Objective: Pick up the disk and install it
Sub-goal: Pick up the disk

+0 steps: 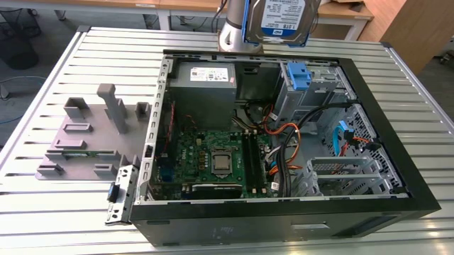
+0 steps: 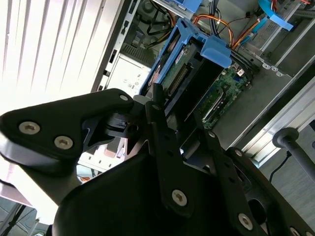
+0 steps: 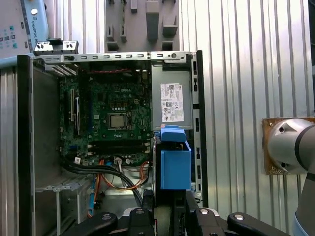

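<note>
The disk (image 1: 282,18), a silver-grey drive with a white-and-blue label in a blue plastic bracket, hangs high above the far edge of the open computer case (image 1: 418,197). In both wrist views my gripper (image 2: 177,105) (image 3: 170,202) is shut on it, with black fingers (image 2: 158,123) on either side. The blue bracket (image 3: 175,167) points down toward the case's drive-bay corner. The disk's green board edge (image 2: 177,78) shows between the bracket rails. It touches nothing in the case.
Inside the case lie the motherboard (image 1: 212,154), the grey power supply (image 1: 206,79), a metal drive cage with a blue latch (image 1: 300,77), and orange and black cables (image 1: 287,133). A grey parts fixture (image 1: 92,133) stands at the exterior view's left. The arm's silver column (image 1: 235,29) rises behind the case.
</note>
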Available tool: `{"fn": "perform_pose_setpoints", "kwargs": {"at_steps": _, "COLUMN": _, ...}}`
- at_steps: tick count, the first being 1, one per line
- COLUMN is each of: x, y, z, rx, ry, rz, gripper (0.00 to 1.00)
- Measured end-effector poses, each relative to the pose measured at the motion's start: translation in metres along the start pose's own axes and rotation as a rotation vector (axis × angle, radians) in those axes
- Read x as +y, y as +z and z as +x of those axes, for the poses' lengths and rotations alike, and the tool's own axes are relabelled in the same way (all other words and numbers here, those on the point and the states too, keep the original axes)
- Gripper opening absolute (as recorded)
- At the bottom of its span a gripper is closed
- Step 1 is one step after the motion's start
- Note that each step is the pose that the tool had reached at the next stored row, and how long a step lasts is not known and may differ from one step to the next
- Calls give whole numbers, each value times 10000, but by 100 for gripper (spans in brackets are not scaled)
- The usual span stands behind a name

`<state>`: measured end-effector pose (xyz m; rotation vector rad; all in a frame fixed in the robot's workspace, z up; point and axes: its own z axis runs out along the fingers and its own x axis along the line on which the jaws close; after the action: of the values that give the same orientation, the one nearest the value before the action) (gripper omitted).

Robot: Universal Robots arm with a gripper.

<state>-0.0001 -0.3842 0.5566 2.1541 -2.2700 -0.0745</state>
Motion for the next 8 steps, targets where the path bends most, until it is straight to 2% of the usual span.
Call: {"fn": "perform_pose_setpoints", "kwargs": {"at_steps": 8, "x": -1, "y": -1, "z": 23, "rx": 1, "ry": 0, "rz": 0, "gripper": 35}}
